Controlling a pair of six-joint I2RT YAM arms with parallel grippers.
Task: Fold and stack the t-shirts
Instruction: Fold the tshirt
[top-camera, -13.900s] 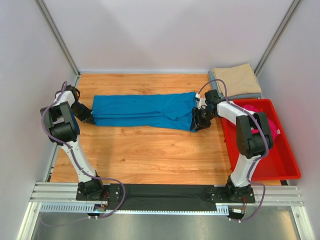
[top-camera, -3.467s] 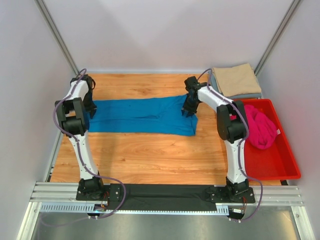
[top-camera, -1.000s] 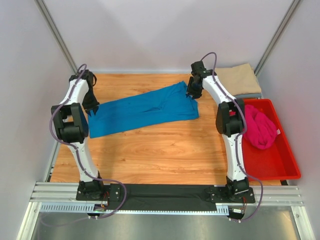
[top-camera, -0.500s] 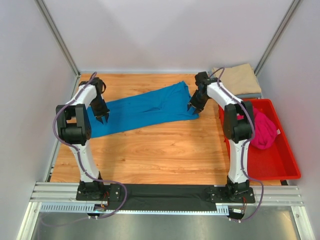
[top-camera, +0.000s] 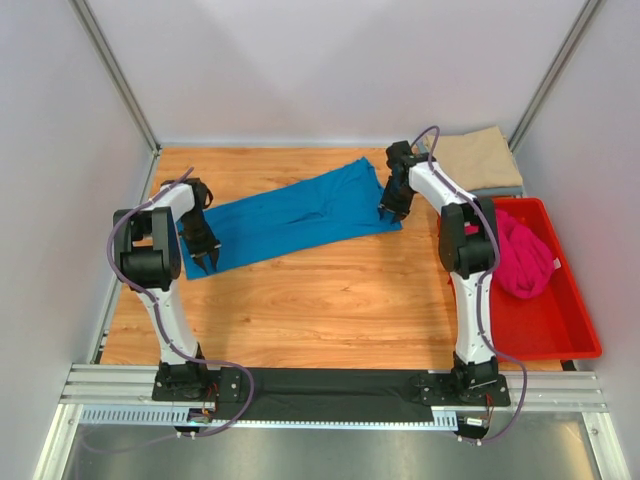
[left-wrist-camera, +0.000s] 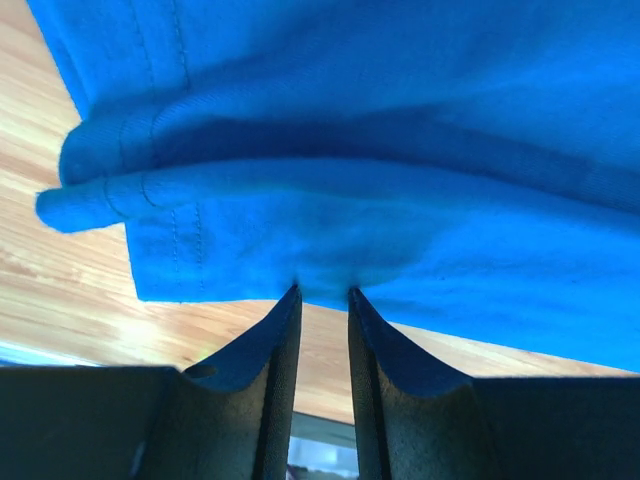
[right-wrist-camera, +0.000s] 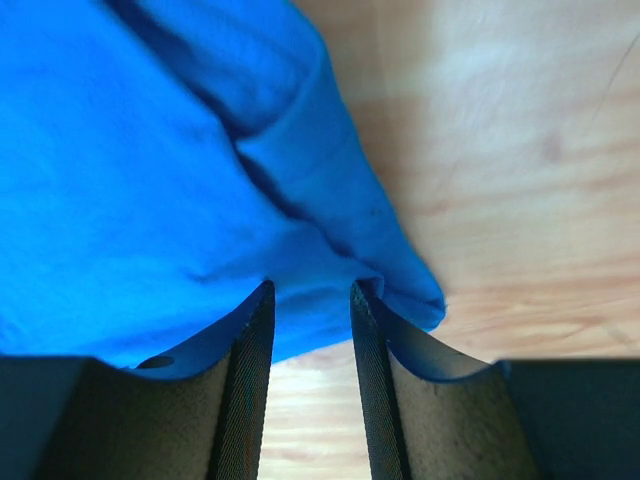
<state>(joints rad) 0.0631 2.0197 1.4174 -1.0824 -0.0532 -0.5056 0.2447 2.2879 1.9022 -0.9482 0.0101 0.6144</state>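
Observation:
The bright blue t-shirt (top-camera: 290, 215) lies as a long folded strip slanting across the wooden table (top-camera: 320, 300), its right end farther back. My left gripper (top-camera: 204, 256) is part open over its near-left end; in the left wrist view the fingertips (left-wrist-camera: 323, 292) are just at the blue hem (left-wrist-camera: 400, 150). At the far right end my right gripper (top-camera: 392, 207) is part open at the cloth, which lies under its fingertips (right-wrist-camera: 310, 285) as a blue fold (right-wrist-camera: 130, 180). A tan t-shirt (top-camera: 478, 158) sits folded on a grey-blue one (top-camera: 495, 190) at the back right. The magenta t-shirt (top-camera: 520, 255) is bunched in the bin.
A red plastic bin (top-camera: 540, 345) stands along the right side of the table, close to the right arm. Grey walls and metal posts enclose the left, back and right. A black strip and rails run along the near edge by the arm bases.
Over the last second my left gripper has pulled the shirt's left end toward the near edge, and the right end has shifted slightly farther back. The left gripper has opened partway; the right stays about the same.

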